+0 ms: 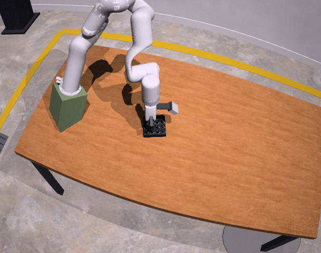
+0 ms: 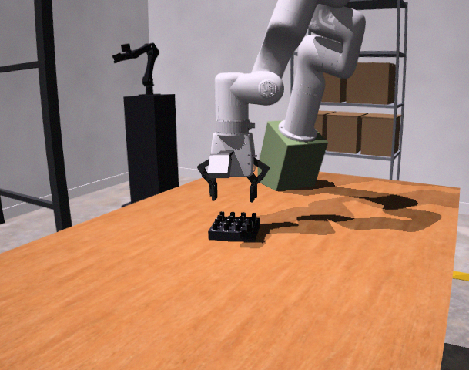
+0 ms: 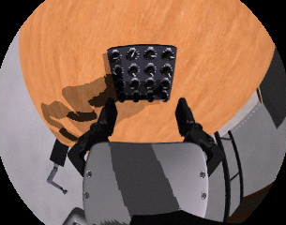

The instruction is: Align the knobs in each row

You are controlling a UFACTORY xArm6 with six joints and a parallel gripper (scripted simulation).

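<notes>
The black knob box (image 1: 155,127) (image 2: 234,227) (image 3: 144,73) stands on its feet near the middle of the wooden table (image 1: 223,130) (image 2: 186,298). Its top carries a grid of small black knobs; their white lines and the printed names are too small to read. My gripper (image 2: 232,196) (image 3: 146,104) (image 1: 150,123) is open and empty. It points straight down and hangs a short way above the box, over the box's edge nearest the arm's base. The fingers touch no knob.
The arm's green base block (image 1: 67,107) (image 2: 292,159) stands on the table near its edge. A black pedestal with a small dark arm (image 2: 149,139) and a shelf with cardboard boxes (image 2: 361,103) stand beyond the table.
</notes>
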